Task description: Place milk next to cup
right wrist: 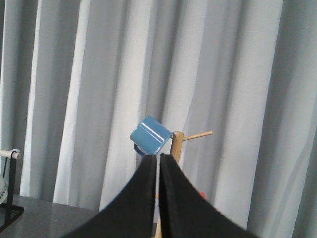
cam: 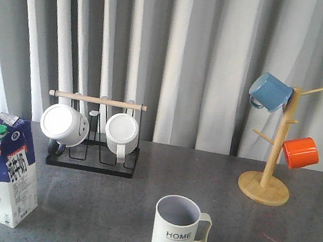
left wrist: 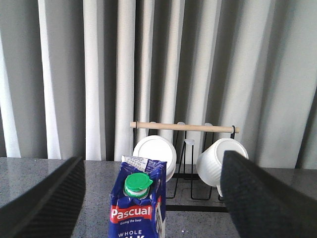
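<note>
Behind milk (cam: 5, 168) and cup (cam: 176, 229): mug rack (cam: 94, 135); left pincer (left wrist: 148, 198) apart, right pincer (right wrist: 159, 198) together.

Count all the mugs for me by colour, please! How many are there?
White mugs on the black rack: 2
Off-white mug with HOME on it: 1
Blue mug on the wooden tree: 1
Orange mug on the wooden tree: 1
Total: 5 mugs

You see a tall blue-and-white milk carton (cam: 5, 171) with green cap and red label, an off-white ribbed ceramic mug (cam: 176, 230) lettered black, grey inside.
</note>
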